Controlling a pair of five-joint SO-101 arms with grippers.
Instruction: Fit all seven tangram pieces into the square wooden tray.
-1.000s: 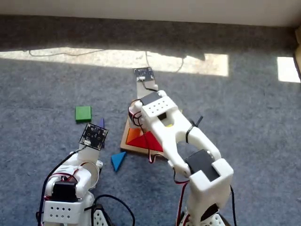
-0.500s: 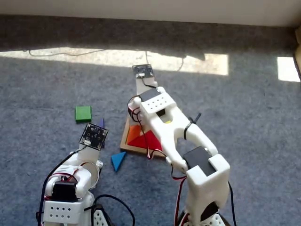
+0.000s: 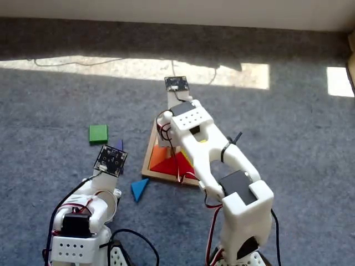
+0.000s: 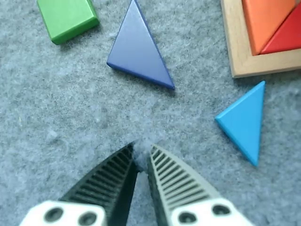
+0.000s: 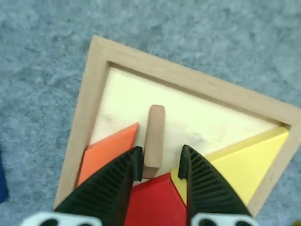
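The square wooden tray (image 5: 99, 70) (image 3: 147, 162) holds an orange piece (image 5: 106, 148), a red triangle (image 5: 153, 200) and a yellow piece (image 5: 242, 157). A tan wooden piece (image 5: 154, 139) stands on edge in the tray, between the fingers of my open right gripper (image 5: 160, 162), with a gap on one side. On the carpet lie a green square (image 4: 68, 19) (image 3: 98, 133), a dark blue triangle (image 4: 138, 49) (image 3: 118, 145) and a light blue triangle (image 4: 244, 120) (image 3: 139, 189). My left gripper (image 4: 142, 153) is shut on nothing, low over the carpet short of these pieces.
The right arm (image 3: 213, 158) stretches over the tray and hides much of it in the high view. Grey carpet (image 3: 288, 138) lies all around, with a sunlit strip and cables (image 3: 77, 62) at the far side.
The right arm has shifted slightly to the right and farther out, uncovering more of the tray. The left arm has stayed put.
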